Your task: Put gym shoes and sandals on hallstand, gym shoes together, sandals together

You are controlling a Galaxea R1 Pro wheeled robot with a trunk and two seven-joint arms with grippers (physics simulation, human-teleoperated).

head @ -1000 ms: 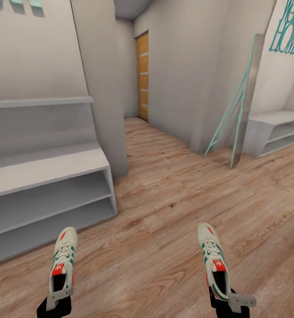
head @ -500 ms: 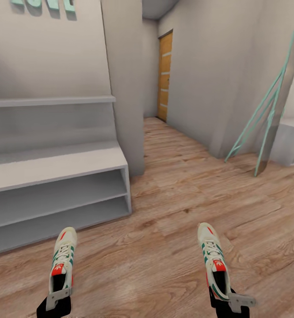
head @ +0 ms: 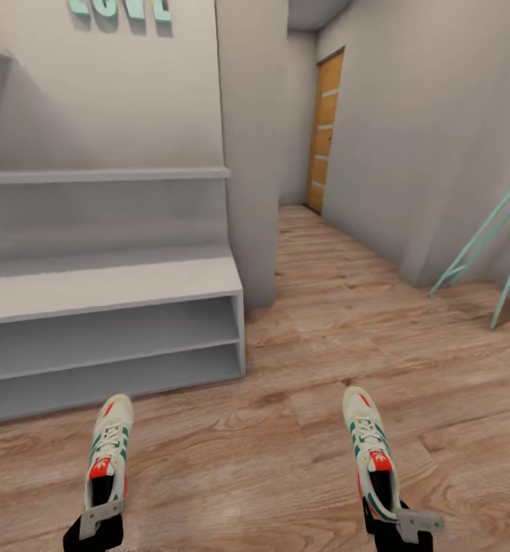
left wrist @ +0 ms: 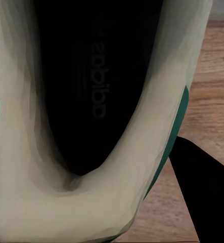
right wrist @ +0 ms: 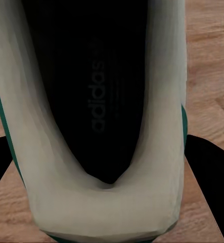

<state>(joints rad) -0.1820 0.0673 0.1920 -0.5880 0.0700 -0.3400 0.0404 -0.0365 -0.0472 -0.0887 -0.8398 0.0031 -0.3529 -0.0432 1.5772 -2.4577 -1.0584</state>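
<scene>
Holding one shoe each, both arms reach out over the light brown wood-plank floor [head: 301,429]. The left claw [head: 100,521] is clamped on the heel of a small white gym shoe with green stripes and a red-orange tongue patch [head: 107,452]. The right claw [head: 396,521] is clamped on the heel of the second white gym shoe with green stripes [head: 371,452]. Both shoes point toes forward, up off the floor, well apart from each other. The big light-grey shoe rack with a flat top and two open tiers [head: 109,322] stands ahead of the left shoe, against the wall. In the wrist views, each shoe's dark inside [left wrist: 91,86] [right wrist: 99,86] shows with black fingers [left wrist: 203,192] [right wrist: 208,177] beside the heel.
</scene>
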